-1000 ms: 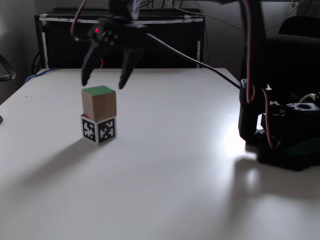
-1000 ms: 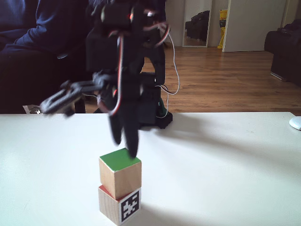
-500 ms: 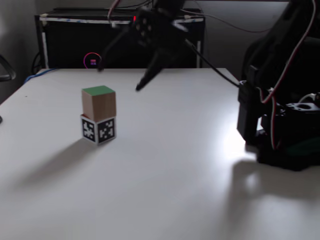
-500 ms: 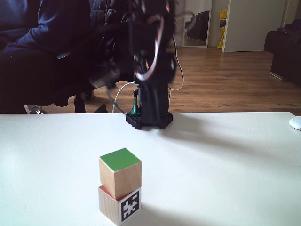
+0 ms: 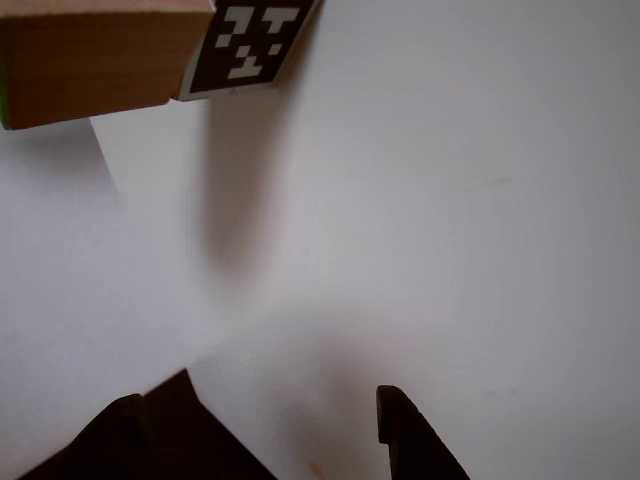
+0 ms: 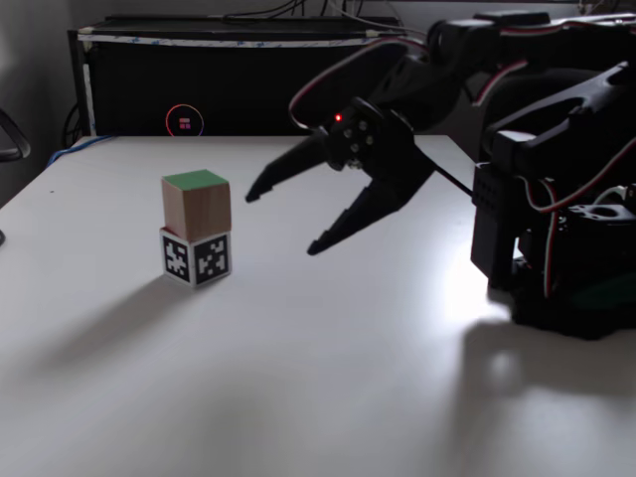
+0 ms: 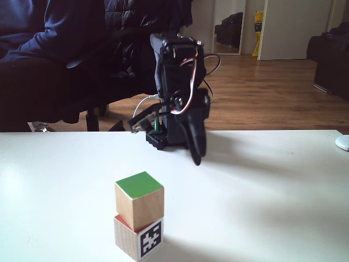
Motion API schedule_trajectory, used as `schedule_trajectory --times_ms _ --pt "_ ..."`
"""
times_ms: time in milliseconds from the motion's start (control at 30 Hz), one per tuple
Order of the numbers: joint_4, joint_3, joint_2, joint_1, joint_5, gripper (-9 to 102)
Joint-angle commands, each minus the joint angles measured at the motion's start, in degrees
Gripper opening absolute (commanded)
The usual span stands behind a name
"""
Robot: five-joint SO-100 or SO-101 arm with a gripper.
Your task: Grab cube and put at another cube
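Note:
The cube, wood-sided with a green top, rests on another cube that carries black-and-white markers. In a fixed view the green-topped cube sits slightly turned on the lower cube, whose red top shows as a thin edge. My gripper hangs open above the table to the right of the stack, holding nothing. From the front my gripper is behind the stack, near the arm base. In the other view the wood cube and the marker face lie far from my gripper.
The white table has free room around the stack. The arm base stands at the right. A black cabinet runs behind the table. A seated person is beyond the far edge. A white object lies at the right edge.
My gripper, open throughout, drew back from above the stack toward the arm base and came lower. The green-topped cube stayed on the lower cube.

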Motion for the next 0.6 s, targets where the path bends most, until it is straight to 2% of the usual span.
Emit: schedule_trajectory --times_ms 0,200,267,333,400,500,567 --pt "-1.1 1.5 1.2 1.7 -2.2 35" --pt "-1.7 11.4 11.6 4.9 -6.5 33" --pt "1.9 15.4 20.1 5.5 -7.8 31" --pt "10.0 18.5 34.0 6.0 -8.3 29" --pt "13.7 17.8 35.1 6.0 -7.5 22" --pt "16.1 17.3 35.2 5.6 -7.7 0" --pt "19.4 16.4 35.2 5.7 -7.6 0"
